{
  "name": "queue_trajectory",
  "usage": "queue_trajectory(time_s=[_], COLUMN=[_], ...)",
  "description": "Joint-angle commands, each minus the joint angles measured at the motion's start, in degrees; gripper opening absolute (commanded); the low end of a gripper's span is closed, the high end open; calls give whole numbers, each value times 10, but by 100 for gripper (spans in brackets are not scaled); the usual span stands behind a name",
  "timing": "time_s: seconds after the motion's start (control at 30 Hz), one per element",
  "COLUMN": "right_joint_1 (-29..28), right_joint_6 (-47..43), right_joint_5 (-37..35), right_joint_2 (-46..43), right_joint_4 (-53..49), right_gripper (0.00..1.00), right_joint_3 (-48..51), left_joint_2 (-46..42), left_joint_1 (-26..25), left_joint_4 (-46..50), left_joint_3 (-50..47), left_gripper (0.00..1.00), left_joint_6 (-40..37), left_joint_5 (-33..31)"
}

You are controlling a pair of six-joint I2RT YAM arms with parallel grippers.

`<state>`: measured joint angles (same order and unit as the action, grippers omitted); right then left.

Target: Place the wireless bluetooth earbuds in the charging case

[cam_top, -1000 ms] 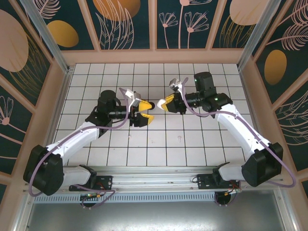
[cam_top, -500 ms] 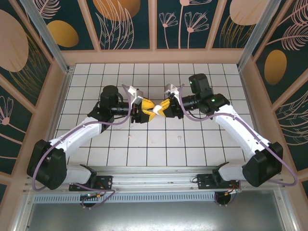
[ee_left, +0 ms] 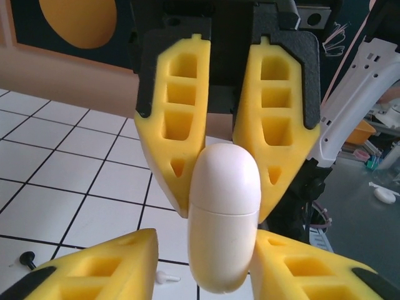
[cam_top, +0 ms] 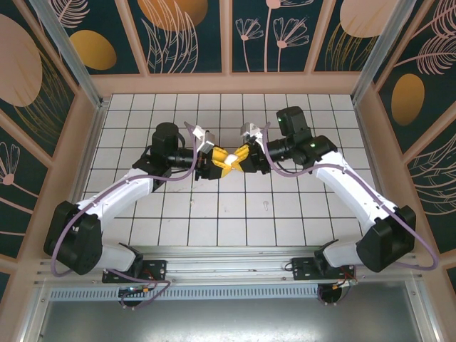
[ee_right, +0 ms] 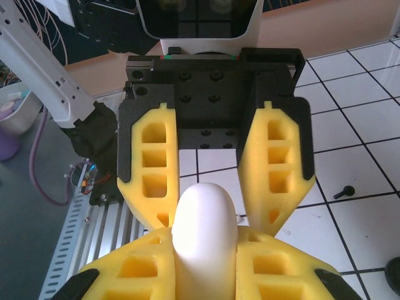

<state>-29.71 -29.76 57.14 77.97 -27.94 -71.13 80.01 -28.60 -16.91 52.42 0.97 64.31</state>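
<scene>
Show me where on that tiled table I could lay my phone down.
Bare tiles run along the back wall. The near middle is mostly free, bar a earbud. The centre is crowded: the left claw and right claw meet around the white case.

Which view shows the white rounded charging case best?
Left wrist: the white rounded plastic case sits centre frame, nearly whole, lid seam visible. Right wrist shows its rounded end head-on, no seam in sight. Top external shows it as a small, distant white speck.
</scene>
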Motion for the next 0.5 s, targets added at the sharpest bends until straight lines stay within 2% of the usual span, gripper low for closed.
queue_trajectory(time_s=[0.0,0.13,0.3,0.37,0.43,0.47], right_joint_1=[-4,-4,-4,-4,-1,4], right_joint_6=[-27,-27,-34,-32,-7,15], right_joint_5=[29,32,32,34,37,43], right_joint_2=[9,17,29,33,28,24], right_joint_4=[-23,-30,-49,-53,-33,-12], right_gripper=[1,1,2,18,41,46], right_joint_3=[-24,-28,-36,-41,-41,-38], left_joint_2=[2,5,1,-2,-8,-11], left_joint_1=[0,0,0,1,0,1], left_joint_4=[2,3,6,6,4,1], left_joint_3=[18,21,20,16,7,1], left_gripper=[36,24,15,12,11,10], left_joint_6=[-11,-9,-5,-5,-5,-4], left_joint_5=[23,29,27,20,8,0])
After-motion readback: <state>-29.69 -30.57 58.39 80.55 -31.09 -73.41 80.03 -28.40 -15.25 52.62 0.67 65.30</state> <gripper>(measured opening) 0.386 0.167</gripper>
